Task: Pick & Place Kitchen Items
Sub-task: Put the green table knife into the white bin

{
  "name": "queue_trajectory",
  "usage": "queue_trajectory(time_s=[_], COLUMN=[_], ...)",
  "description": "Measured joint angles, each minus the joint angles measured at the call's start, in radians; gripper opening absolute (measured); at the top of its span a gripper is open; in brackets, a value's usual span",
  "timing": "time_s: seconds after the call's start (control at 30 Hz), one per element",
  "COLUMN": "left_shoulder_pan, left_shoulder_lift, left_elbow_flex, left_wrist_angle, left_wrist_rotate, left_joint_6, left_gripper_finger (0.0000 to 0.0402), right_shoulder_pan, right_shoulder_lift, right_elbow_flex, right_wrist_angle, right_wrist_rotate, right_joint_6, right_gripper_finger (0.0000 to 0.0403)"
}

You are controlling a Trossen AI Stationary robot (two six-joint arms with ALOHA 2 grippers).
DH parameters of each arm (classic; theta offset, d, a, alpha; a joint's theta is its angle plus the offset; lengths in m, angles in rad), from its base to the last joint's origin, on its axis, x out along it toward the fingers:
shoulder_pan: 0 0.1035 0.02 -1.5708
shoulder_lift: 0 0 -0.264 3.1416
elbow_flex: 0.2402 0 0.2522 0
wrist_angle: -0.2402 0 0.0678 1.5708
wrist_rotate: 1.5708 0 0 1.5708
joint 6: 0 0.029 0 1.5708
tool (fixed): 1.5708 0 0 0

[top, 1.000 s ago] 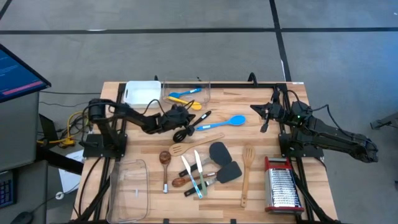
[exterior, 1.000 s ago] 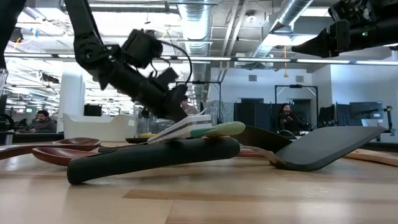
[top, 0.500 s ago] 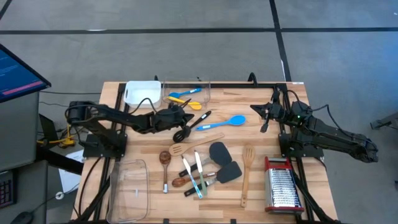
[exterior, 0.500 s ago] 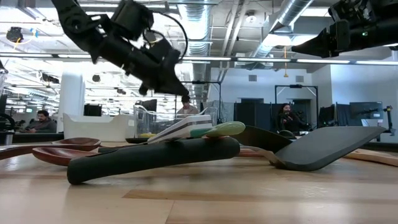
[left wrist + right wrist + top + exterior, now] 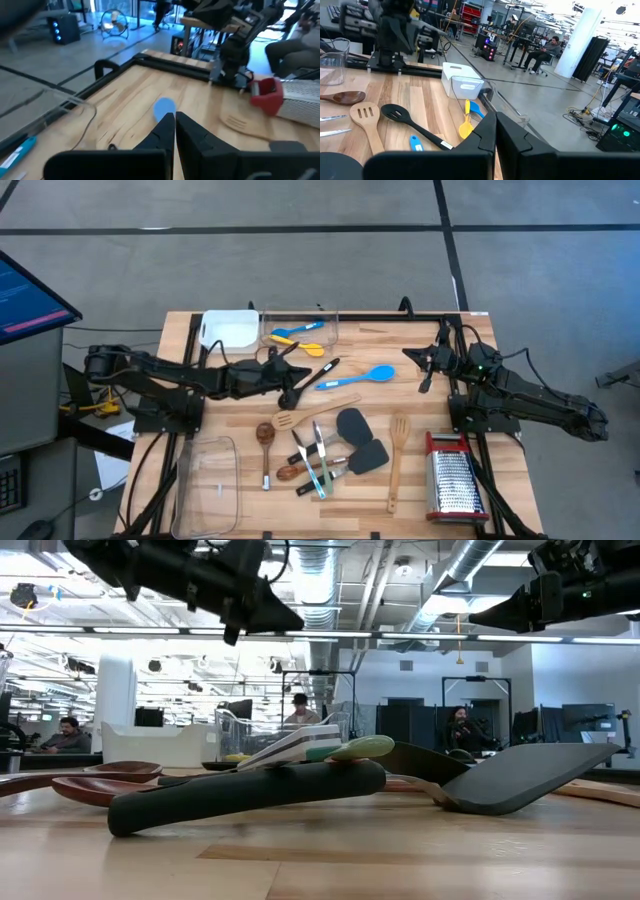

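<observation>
The left pincer (image 5: pixel 291 384) hangs closed and empty above the black slotted spoon (image 5: pixel 308 383) on the surface (right pincer (image 5: pixel 412 354) closed, waiting); if it came down like that, it might only push the spoon.

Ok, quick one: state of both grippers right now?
Left gripper: shut, holding nothing, raised above the black slotted spoon.
Right gripper: shut, empty, waiting at the table's right side.

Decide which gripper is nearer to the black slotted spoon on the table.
Left. The left gripper hangs just beside the black slotted spoon, shut and empty. The right gripper waits far off by the table's back right edge.
</observation>
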Motion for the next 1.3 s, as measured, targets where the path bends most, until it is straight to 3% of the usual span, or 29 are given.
queue_trajectory(time_s=[0.17, 0.47, 1.3], left_shoulder_pan=[-0.009, -0.009, -0.003], left_shoulder_lift=[-0.010, -0.009, -0.008], left_elbow_flex=[0.000, 0.000, 0.000], left_wrist_angle=[0.002, 0.012, 0.021], left_wrist_rotate=[0.016, 0.191, 0.186], left_joint_6=[0.000, 0.000, 0.000], left_gripper_finger=[0.0001, 0.0001, 0.0001], right_shoulder_pan=[0.000, 0.000, 0.000], right_shoulder_lift=[0.000, 0.000, 0.000], right_elbow_flex=[0.000, 0.000, 0.000], right_wrist_angle=[0.000, 0.000, 0.000], right_wrist_rotate=[0.000, 0.000, 0.000], right_joint_6=[0.000, 0.000, 0.000], right_gripper_finger=[0.0001, 0.0001, 0.0001])
